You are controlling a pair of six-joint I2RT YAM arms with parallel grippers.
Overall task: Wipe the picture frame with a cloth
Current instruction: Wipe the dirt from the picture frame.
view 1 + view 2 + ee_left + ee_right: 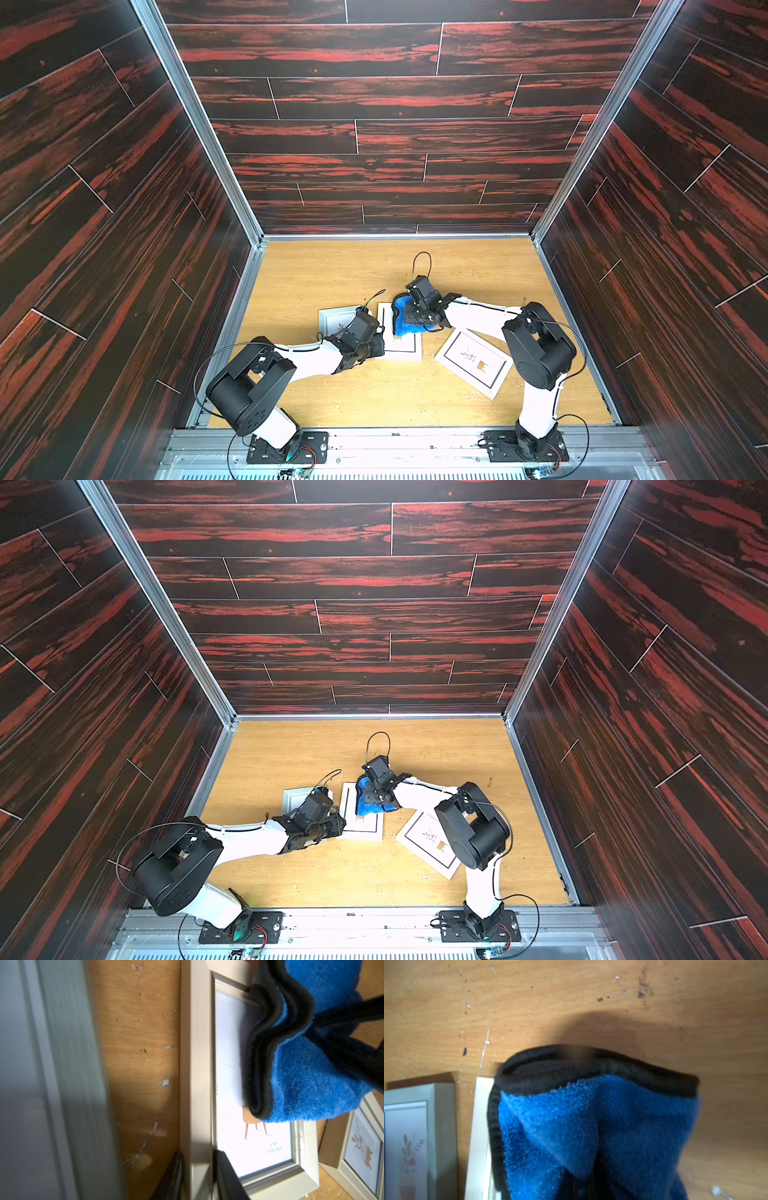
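Status: right gripper (411, 322) clamps cloth (399, 322), resting on frame (403, 351); left gripper (379, 349) pinches frame rim. Keep pressure light, sweep end to end, don't drag frame loose.

From my station I see walls (395, 124) of dark wood-grain panels with red streaks on three sides, joined by aluminium corner posts (200, 124). The base is a light oak-pattern tabletop (332, 266), with white scratches (484, 1047) and dark specks (643, 991) on it. An aluminium rail (415, 440) closes the near edge. The tabletop is brightly lit.
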